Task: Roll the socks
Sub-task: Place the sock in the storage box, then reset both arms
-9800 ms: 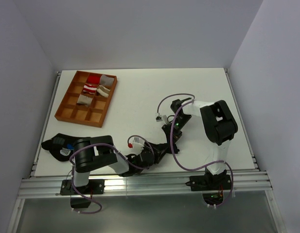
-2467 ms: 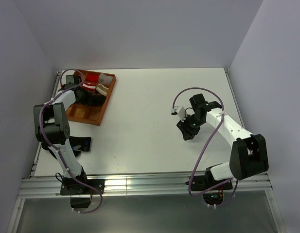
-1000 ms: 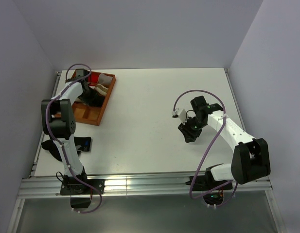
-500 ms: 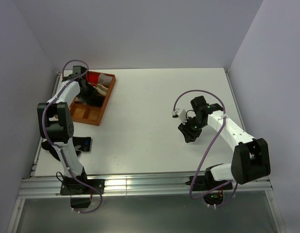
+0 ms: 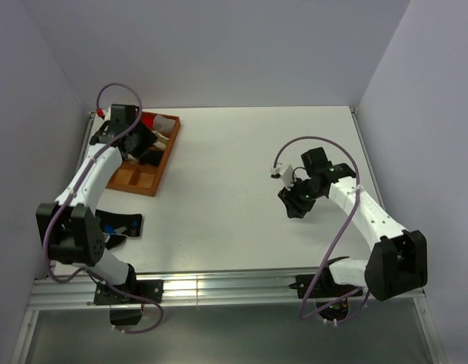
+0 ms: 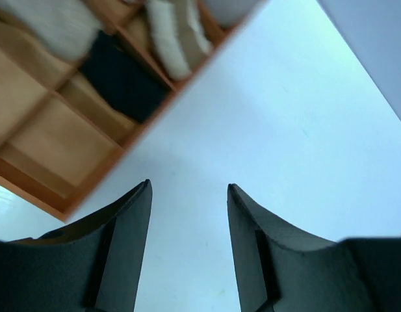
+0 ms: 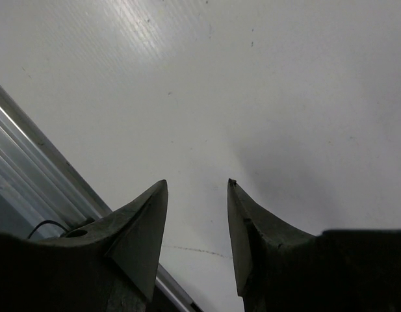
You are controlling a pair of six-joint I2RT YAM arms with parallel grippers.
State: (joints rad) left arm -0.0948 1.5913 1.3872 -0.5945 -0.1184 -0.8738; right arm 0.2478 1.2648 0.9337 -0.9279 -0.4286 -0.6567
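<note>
My left gripper [image 6: 188,190] hangs open and empty just off the wooden tray [image 6: 31,140], where a dark rolled sock [image 6: 122,81] sits beside lighter rolls [image 6: 171,36], while a loose dark pair [image 5: 117,225] on the table [image 5: 241,227] looks yet unrolled.

Tray [image 5: 135,182] half behind the left tool [image 5: 146,149]; socks [image 6: 169,36] blurred, cropped at top edge

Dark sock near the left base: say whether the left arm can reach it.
Probably yes: the dark sock lies uncovered near that arm's base, and the left gripper is open and empty, out over the tray.
</note>
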